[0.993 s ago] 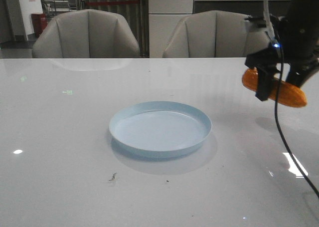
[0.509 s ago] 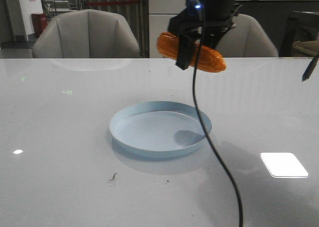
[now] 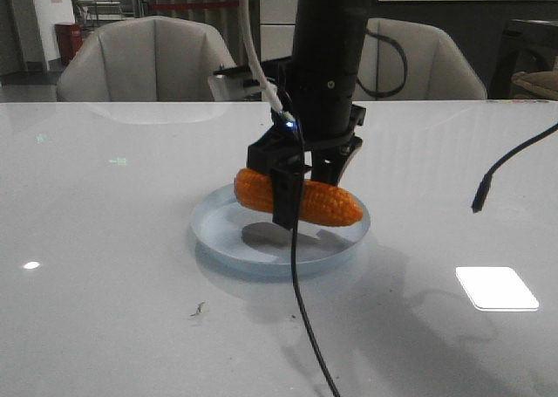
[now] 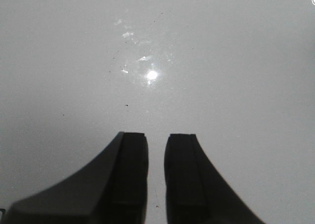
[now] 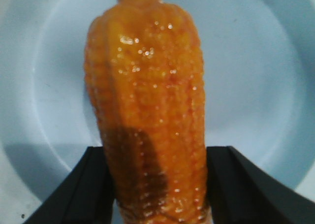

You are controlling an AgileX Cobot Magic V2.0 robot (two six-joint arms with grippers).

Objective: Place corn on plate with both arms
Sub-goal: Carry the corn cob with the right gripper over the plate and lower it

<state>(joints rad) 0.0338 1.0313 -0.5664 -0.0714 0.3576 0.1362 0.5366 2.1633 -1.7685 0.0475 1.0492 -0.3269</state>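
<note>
The orange corn (image 3: 330,204) is held level across its middle by my right gripper (image 3: 305,201), just above the inside of the pale blue plate (image 3: 218,233); a shadow lies under it on the plate. In the right wrist view the corn (image 5: 147,86) fills the gap between the black fingers (image 5: 93,184), with the plate (image 5: 256,61) beneath, and my right gripper (image 5: 157,157) is shut on it. My left gripper (image 4: 156,138) hangs over bare white table, its fingers nearly together with nothing between them. It is out of the front view.
The white table (image 3: 105,240) has two grey chairs (image 3: 148,61) behind its far edge. A black cable end (image 3: 479,196) hangs at the right, above a bright reflection (image 3: 497,288). A small dark speck (image 3: 199,309) lies in front of the plate.
My right gripper carried the corn from the right side of the table leftward, high over the plate, then lowered it to just above the plate.
</note>
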